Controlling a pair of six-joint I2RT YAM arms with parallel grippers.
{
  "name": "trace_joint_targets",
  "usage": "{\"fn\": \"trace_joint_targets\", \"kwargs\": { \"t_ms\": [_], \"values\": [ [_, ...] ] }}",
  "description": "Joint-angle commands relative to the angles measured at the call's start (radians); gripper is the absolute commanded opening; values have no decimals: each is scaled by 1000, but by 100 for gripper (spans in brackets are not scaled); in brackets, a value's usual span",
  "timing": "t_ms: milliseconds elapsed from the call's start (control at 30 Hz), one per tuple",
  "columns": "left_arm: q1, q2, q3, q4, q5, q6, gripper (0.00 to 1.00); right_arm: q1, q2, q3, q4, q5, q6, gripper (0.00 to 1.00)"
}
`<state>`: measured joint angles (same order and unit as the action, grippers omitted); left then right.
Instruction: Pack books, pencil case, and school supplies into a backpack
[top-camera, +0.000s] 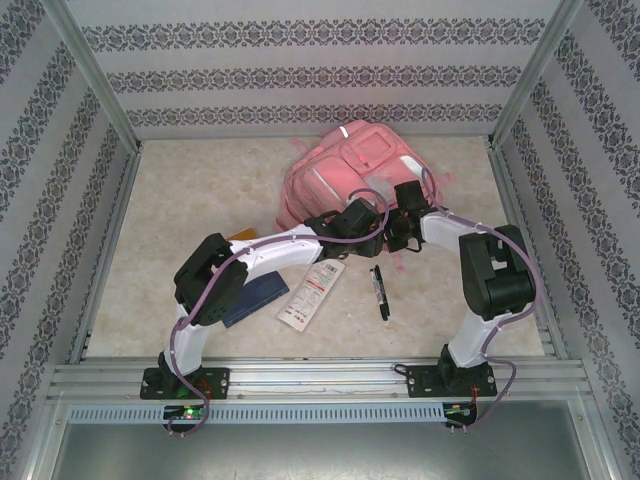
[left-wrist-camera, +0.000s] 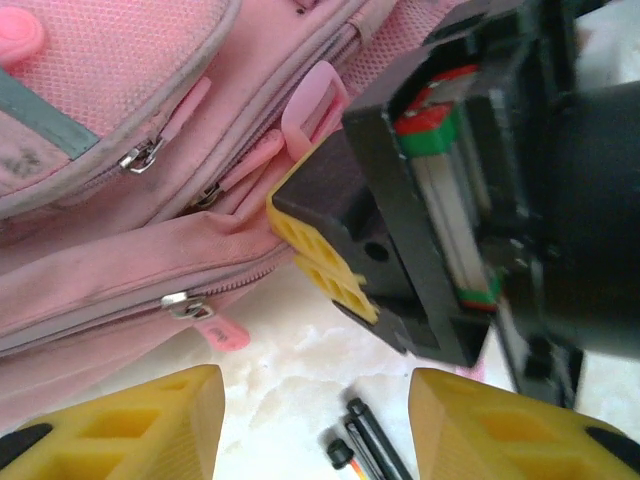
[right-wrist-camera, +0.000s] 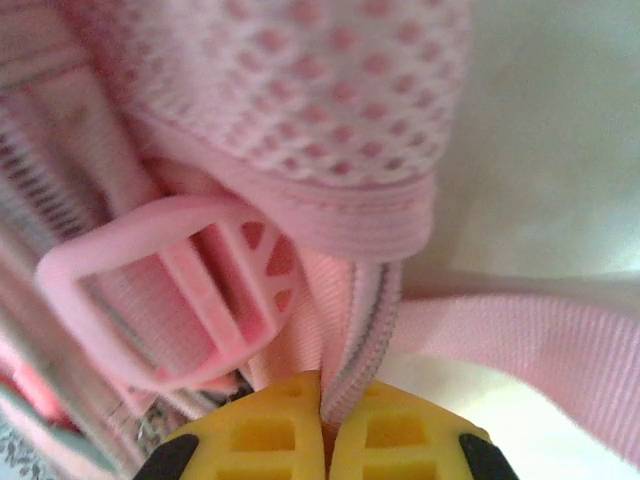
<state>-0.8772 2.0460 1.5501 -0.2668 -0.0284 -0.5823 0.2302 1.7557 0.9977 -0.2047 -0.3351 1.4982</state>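
Top view: the pink backpack (top-camera: 350, 165) lies at the far middle of the table (top-camera: 190, 200). Both arms reach in to its near edge.

Right gripper (right-wrist-camera: 325, 435): the yellow fingertips are pressed together on a fold of the backpack's pink fabric, and a zipper tape runs into the pinch (clearest in the right wrist view). A pink plastic buckle (right-wrist-camera: 165, 295) sits just left of the pinch. A pink strap (right-wrist-camera: 530, 345) runs off to the right over the pale tabletop, and there is mesh fabric above.

Left gripper (left-wrist-camera: 315, 425): the fingers are spread with nothing between them and bare table beneath. It hovers just on the near side of the backpack, facing the right gripper's fingers, which meet the fabric beside a pink loop. A metal zipper pull (left-wrist-camera: 190, 305) with a pink tab hangs on the lowest zipper line; that zipper looks closed. The ends of the black pens (left-wrist-camera: 365, 445) show on the table between the left fingers.

Nearer the arm bases, the white pencil case (top-camera: 312, 292) lies diagonally on the table. A pen lies just to its right, not touching it. The navy booklet (top-camera: 255, 298) is to its left, partly under the left arm. All of these lie outside the backpack.
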Motion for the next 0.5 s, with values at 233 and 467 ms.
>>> {"fn": "trace_joint_targets", "kwargs": {
  "t_ms": [233,467],
  "values": [
    [23,26,-4,-106,-180,-77,48,46,-86,34,25,-35,45,0],
    [35,43,-19,-77,-174,-54,43,69,-108,36,37,-53,68,0]
  ]
}}
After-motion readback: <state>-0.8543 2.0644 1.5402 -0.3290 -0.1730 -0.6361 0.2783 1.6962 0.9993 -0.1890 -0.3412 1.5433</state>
